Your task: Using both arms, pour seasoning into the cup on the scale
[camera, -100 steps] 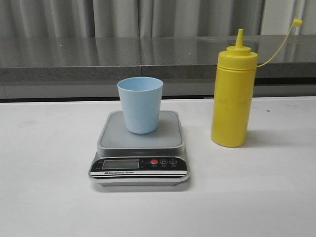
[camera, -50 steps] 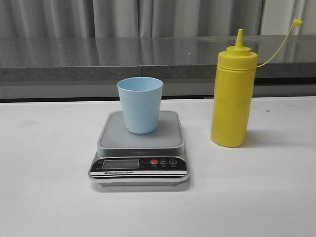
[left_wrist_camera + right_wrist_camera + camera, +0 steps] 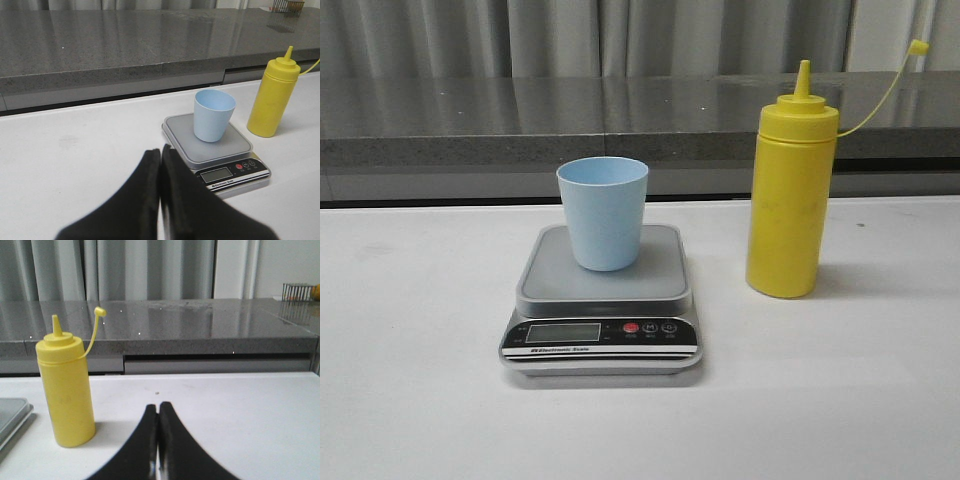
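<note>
Both grippers, left [image 3: 160,155] and right [image 3: 158,412], had their smooth black fingers pressed together, holding nothing, well short of everything. On the matte white table [image 3: 410,400], the tapered pale blue cup [image 3: 604,213] stood upright on the flat silver-grey scale [image 3: 603,300]. The glossy yellow seasoning [image 3: 788,186] stood at the scale's 3 o'clock, uncapped nozzle up.

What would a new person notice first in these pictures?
Probably the tall yellow seasoning bottle, upright on the white table to the right of the scale, its cap off the nozzle on a thin tether. Next, the pale blue cup, upright on the scale's platform. Both tools, left and right, are shut and hold nothing.
</note>
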